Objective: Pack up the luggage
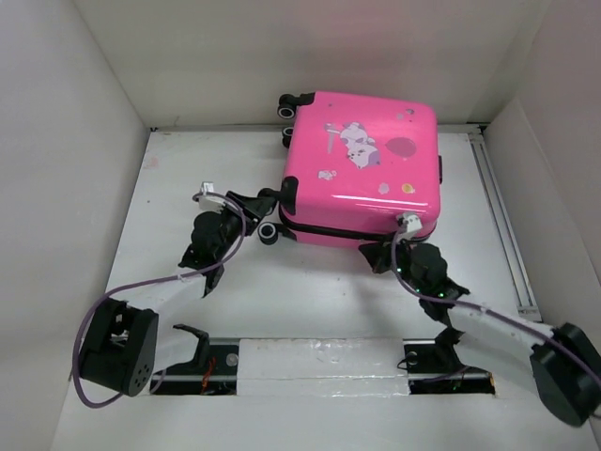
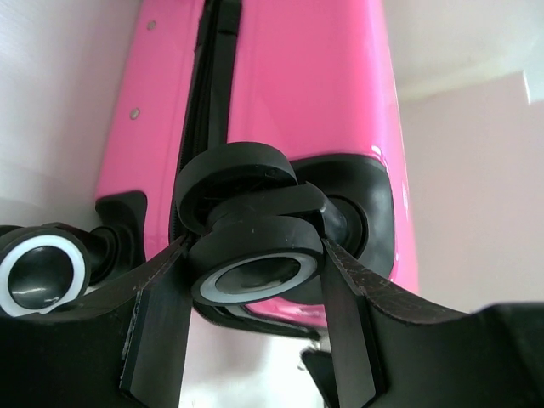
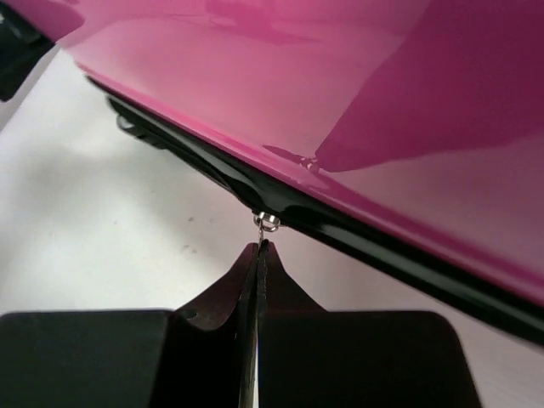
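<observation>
The hot-pink luggage lies flat and closed at the back of the table, cartoon lid up, black zipper trim along its near edge. My left gripper is at its near left corner, jaws shut on a black caster wheel with a white ring. My right gripper is at the near right edge, shut on the thin metal zipper pull that hangs from the zipper line.
A second caster wheel sits on the table by the left gripper. Two more wheels stick out at the far left corner. White walls enclose the table; a metal rail runs along the right side.
</observation>
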